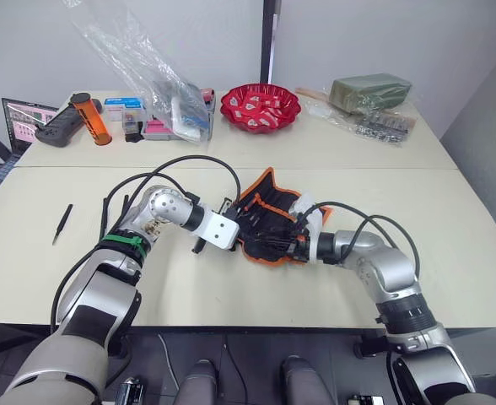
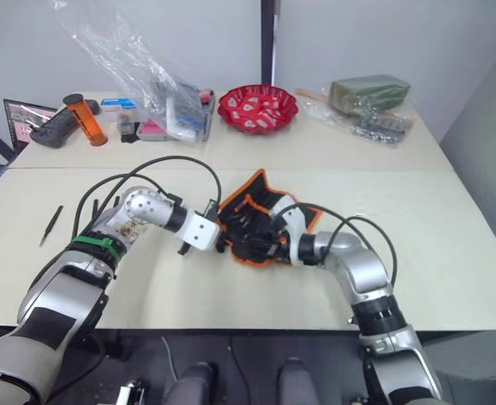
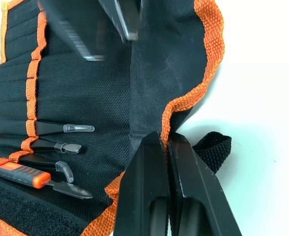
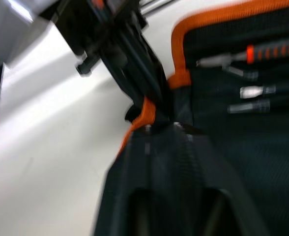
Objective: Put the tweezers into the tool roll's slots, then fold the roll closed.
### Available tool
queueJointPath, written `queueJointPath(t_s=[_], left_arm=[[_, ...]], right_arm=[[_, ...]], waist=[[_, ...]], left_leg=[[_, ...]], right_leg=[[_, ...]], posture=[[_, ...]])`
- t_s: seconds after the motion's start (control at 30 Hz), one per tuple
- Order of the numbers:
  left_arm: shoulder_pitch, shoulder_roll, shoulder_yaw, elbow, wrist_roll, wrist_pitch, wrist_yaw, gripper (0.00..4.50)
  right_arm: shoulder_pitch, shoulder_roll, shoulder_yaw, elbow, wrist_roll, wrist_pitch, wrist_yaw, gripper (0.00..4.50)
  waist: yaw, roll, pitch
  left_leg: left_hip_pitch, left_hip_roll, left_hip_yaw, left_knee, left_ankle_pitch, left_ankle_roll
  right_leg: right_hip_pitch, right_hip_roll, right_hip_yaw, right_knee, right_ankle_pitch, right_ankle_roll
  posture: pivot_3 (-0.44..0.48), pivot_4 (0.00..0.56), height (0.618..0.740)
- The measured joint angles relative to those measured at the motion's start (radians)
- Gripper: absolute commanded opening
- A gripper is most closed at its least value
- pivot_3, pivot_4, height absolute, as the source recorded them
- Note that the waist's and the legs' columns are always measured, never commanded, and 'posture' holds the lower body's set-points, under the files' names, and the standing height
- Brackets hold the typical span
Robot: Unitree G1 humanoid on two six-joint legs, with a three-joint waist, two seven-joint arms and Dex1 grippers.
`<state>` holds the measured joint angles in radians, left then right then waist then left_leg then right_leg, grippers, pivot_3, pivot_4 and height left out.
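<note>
while the tool roll [image 1: 269,218] lies open near the middle of the table [image 1: 450,211], the left gripper [image 3: 165,147] pinches its orange edge trim with both fingers pressed together beside the strap [image 3: 214,147]. the right gripper [image 1: 292,236] is moving and closing on the roll's right end, its jaws nearly shut. several tweezers [image 3: 66,129] sit in the slots [image 3: 16,98]; another one [image 1: 62,223] lies apart to the robot's left.

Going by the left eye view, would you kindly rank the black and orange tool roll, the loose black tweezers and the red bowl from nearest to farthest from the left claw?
1. The black fabric tool roll with orange trim: right at the left claw, mid-table.
2. The loose slim black tweezers: well off to the robot's left, near the table edge.
3. The red scalloped bowl: farthest, at the back of the table.
</note>
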<state>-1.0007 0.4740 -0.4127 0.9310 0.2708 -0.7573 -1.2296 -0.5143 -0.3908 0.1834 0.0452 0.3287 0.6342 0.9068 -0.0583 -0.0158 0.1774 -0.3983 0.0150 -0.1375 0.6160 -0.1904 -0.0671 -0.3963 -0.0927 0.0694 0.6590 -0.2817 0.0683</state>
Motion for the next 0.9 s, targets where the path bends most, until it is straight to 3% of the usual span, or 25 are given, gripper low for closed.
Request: queueJointPath(t_s=[0.1, 0.23, 0.37, 0.57, 0.7, 0.73, 0.9], left_arm=[[0.01, 0.002, 0.014, 0.0, -0.034, 0.03, -0.02, 0.0], [0.024, 0.009, 0.047, -0.016, -0.088, 0.107, -0.061, 1.23], [0.057, 0.039, 0.14, -0.106, -0.237, 0.292, -0.146, 2.56], [0.196, 0.047, 0.319, -0.461, -0.534, 0.726, -0.147, 4.45], [0.261, -0.035, 0.349, -0.625, -0.587, 0.875, -0.003, 4.45], [0.273, -0.056, 0.345, -0.642, -0.583, 0.899, 0.034, 3.9], [0.302, -0.111, 0.299, -0.651, -0.527, 0.993, 0.182, 2.24]], right_arm=[[0.033, -0.02, 0.031, 0.032, -0.04, -0.064, 0.011, 0.02], [0.033, -0.02, 0.046, 0.052, -0.058, -0.11, 0.03, 0.0], [0.024, -0.025, 0.066, 0.08, -0.081, -0.162, 0.049, 0.0], [0.019, -0.033, 0.081, 0.102, -0.101, -0.196, 0.063, 0.0], [0.016, -0.032, 0.081, 0.108, -0.111, -0.2, 0.062, 0.0], [0.015, -0.031, 0.081, 0.108, -0.111, -0.2, 0.062, 0.0], [0.017, -0.03, 0.079, 0.105, -0.111, -0.2, 0.059, 0.0]], waist=[[-0.003, 0.0, 0.0], [-0.01, 0.0, 0.0], [-0.013, 0.0, 0.0], [-0.011, 0.0, 0.0], [-0.007, -0.002, -0.003], [-0.007, -0.002, -0.003], [-0.008, -0.002, -0.003]], left_leg=[[0.0, 0.0, 0.0, 0.0, 0.0, 0.0], [0.001, 0.0, -0.001, 0.0, 0.0, 0.0], [0.002, 0.0, -0.001, 0.0, 0.0, 0.0], [0.008, 0.0, -0.002, 0.0, 0.0, 0.0], [0.01, 0.0, -0.002, 0.0, 0.0, 0.0], [0.01, 0.0, -0.002, 0.0, 0.0, 0.0], [0.01, 0.0, -0.002, 0.0, 0.0, 0.0]], right_leg=[[0.0, 0.0, 0.0, 0.0, 0.0, 0.0], [0.0, 0.0, 0.0, 0.001, 0.0, 0.0], [0.001, 0.0, 0.0, 0.003, 0.0, 0.0], [0.008, 0.0, 0.0, 0.002, -0.001, 0.001], [0.01, 0.0, 0.0, 0.001, -0.001, 0.001], [0.01, 0.0, 0.0, 0.001, -0.001, 0.001], [0.01, 0.0, 0.0, 0.001, -0.001, 0.001]], posture=[[0.0, 0.15, 0.74], [0.0, 0.15, 0.74], [0.0, 0.15, 0.74], [0.0, 0.15, 0.74], [0.0, 0.15, 0.74], [0.0, 0.15, 0.74], [0.0, 0.15, 0.74]])
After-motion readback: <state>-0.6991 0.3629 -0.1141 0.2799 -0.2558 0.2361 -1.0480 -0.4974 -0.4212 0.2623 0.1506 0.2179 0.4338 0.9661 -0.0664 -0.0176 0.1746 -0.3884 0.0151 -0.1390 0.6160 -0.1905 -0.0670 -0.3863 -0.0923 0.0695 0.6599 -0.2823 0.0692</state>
